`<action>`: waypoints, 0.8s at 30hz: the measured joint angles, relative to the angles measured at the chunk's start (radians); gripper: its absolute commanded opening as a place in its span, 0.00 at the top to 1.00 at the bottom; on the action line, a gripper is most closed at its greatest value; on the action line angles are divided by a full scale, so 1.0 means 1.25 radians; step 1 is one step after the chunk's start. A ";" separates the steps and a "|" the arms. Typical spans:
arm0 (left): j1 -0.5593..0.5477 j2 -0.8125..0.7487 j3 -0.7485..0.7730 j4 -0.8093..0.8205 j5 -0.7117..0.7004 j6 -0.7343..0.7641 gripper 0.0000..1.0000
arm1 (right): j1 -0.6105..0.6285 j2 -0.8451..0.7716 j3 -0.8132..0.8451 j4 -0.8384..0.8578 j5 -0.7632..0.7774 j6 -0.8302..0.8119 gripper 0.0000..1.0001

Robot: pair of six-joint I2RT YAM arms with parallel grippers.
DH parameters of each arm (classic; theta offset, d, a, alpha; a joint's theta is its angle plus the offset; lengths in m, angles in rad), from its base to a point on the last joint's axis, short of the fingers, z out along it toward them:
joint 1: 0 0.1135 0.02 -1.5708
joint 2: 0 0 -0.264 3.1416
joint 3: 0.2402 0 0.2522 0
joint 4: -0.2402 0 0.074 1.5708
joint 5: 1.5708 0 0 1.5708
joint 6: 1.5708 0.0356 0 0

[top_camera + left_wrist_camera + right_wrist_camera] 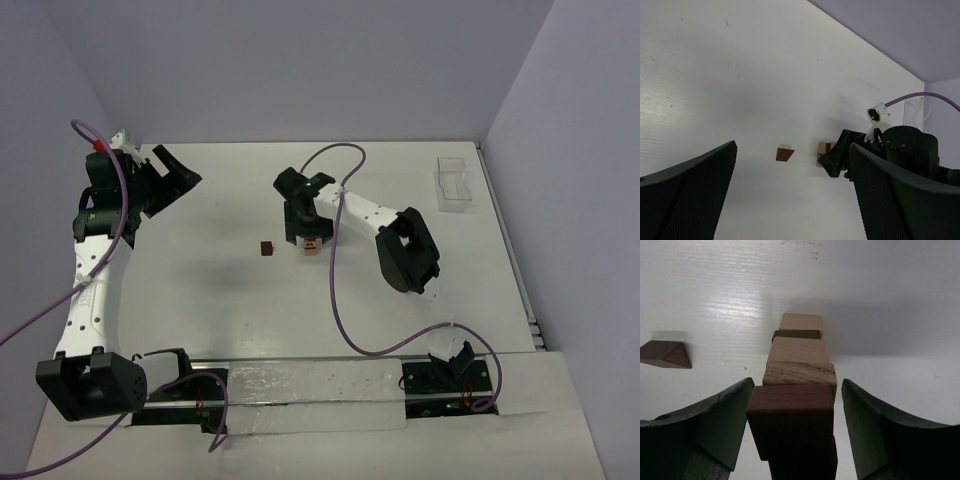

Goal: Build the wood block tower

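The tower [311, 244] is a slim column of tan and dark brown wood blocks standing mid-table. In the right wrist view its top block [790, 420] is dark reddish-brown, with tan and brown blocks [800, 352] below. My right gripper [796, 386] is open around the top block, with a gap on each side; it sits over the tower in the top view [306, 232]. A loose dark brown block [265, 248] lies left of the tower and looks wedge-shaped in the wrist views [665, 354] [784, 154]. My left gripper [172, 188] is open and empty at the far left.
A clear plastic tray [455, 183] lies at the back right near the wall. The right arm's purple cable [335, 290] loops over the table in front of the tower. Walls close in the back and both sides.
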 measured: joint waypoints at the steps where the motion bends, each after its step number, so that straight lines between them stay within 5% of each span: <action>1: 0.000 0.000 0.000 0.000 0.000 0.000 0.01 | 0.000 0.000 0.000 0.000 -0.001 0.000 0.20; 24: 0.000 0.000 0.000 0.000 0.002 0.000 0.01 | 0.005 -0.040 0.017 0.000 0.024 -0.021 0.23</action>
